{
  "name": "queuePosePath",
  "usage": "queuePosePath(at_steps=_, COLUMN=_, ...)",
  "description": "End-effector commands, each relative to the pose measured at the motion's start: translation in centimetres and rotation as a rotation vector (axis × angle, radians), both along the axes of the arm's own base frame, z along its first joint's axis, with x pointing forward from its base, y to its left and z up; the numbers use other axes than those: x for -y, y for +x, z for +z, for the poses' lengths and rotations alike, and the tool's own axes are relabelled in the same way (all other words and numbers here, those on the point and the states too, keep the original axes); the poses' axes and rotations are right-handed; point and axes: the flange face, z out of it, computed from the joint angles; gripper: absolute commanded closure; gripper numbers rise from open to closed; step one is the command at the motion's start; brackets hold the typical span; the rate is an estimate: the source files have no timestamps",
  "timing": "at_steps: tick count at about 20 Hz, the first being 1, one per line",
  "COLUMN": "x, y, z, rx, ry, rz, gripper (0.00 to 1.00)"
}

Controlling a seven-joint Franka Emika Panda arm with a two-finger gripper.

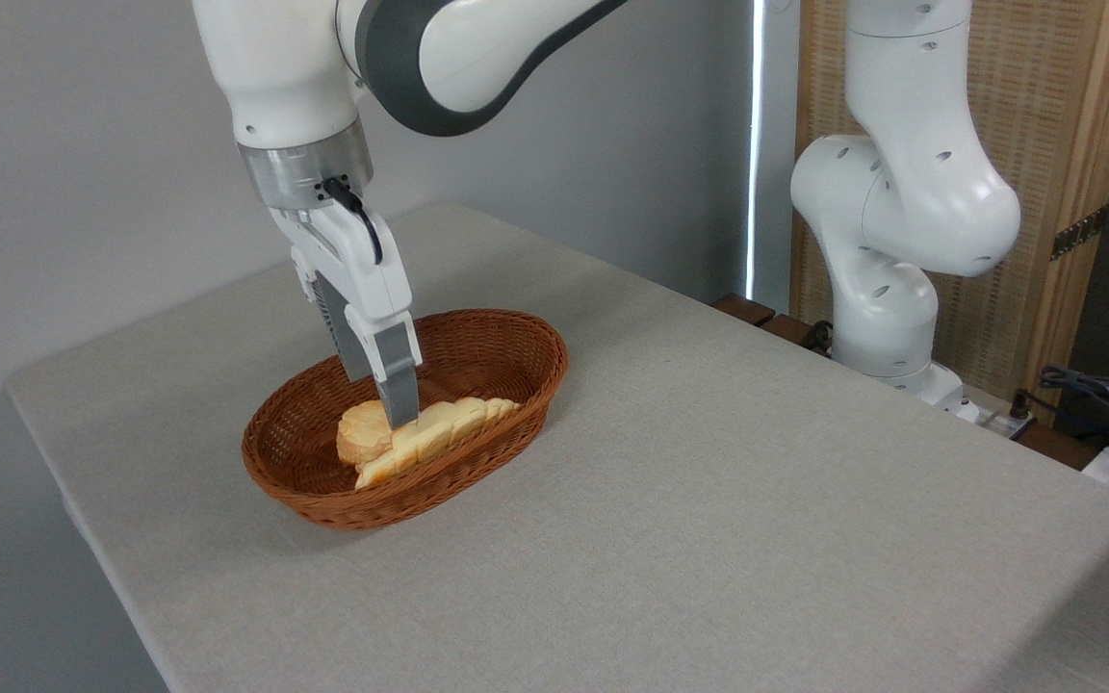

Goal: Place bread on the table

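Observation:
The bread (447, 425), a long golden-yellow loaf with ridged segments, lies in a brown wicker basket (526, 339) on the grey table (728, 500). A small round bun (360, 438) rests against the loaf's left end. My gripper (379, 399) reaches down into the basket at that left end, turned nearly edge-on to the camera. Its front finger's tip (402, 416) is at the seam between loaf and bun. The fingers stand apart, open, with nothing gripped between them.
The arm's white base (887, 308) stands past the table's right far edge, with cables (1094, 395) and a wooden panel behind it. Bare grey cloth stretches right of and in front of the basket. The table's left edge lies close to the basket.

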Motion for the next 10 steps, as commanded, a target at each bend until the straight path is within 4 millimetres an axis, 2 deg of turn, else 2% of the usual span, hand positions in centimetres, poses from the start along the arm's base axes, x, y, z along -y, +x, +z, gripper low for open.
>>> queuePosePath(at_steps=1, x=-0.2, y=-0.8, z=-2.3, rx=-0.042, ry=0.028, rz=0.000, gripper=0.00)
queuePosePath(at_steps=10, x=-0.4, y=-1.6, z=-4.2, rx=-0.105, ry=0.042, rz=0.007, gripper=0.00)
